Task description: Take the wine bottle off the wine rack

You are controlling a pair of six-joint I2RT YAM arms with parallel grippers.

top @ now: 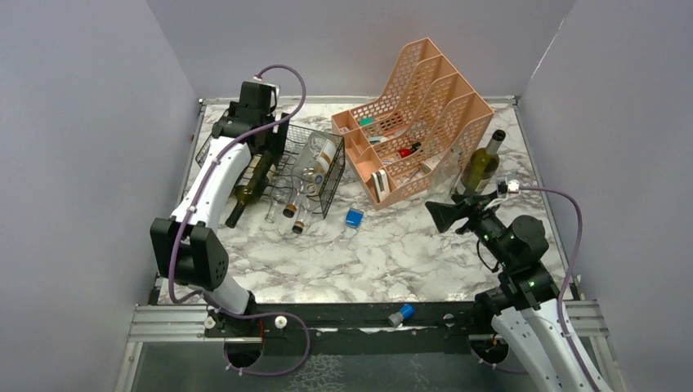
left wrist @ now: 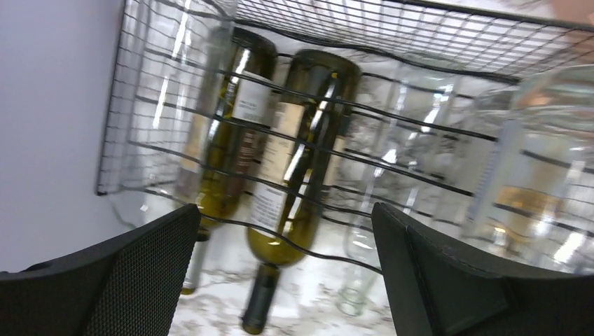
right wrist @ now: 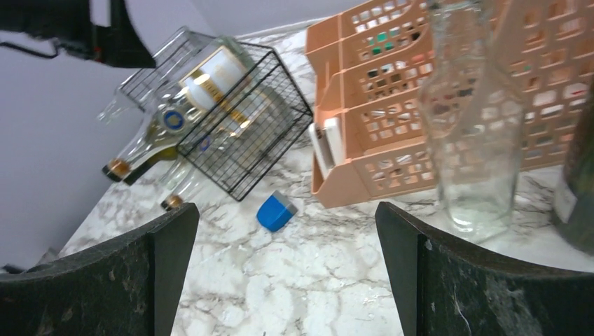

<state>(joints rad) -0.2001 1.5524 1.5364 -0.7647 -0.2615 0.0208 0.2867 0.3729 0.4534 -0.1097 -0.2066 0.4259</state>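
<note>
The black wire wine rack [top: 315,155] stands at the back left with several bottles lying in it. Two green wine bottles [left wrist: 301,161] lie side by side, necks sticking out toward the table's front [top: 249,186]. Clear bottles [left wrist: 539,161] lie to their right. My left gripper [top: 263,122] hovers over the rack's back left part, open, with nothing between its fingers [left wrist: 140,273]; in the left wrist view the rack's wires [left wrist: 392,112] cross in front of the bottles. My right gripper [top: 445,214] is open and empty at the right, far from the rack [right wrist: 231,119].
A peach perforated file organizer [top: 417,114] stands at the back centre. An upright green bottle [top: 482,163] and an upright clear bottle [right wrist: 469,140] stand just beyond my right gripper. A small blue block [top: 354,217] lies on the marble top. Grey walls close three sides.
</note>
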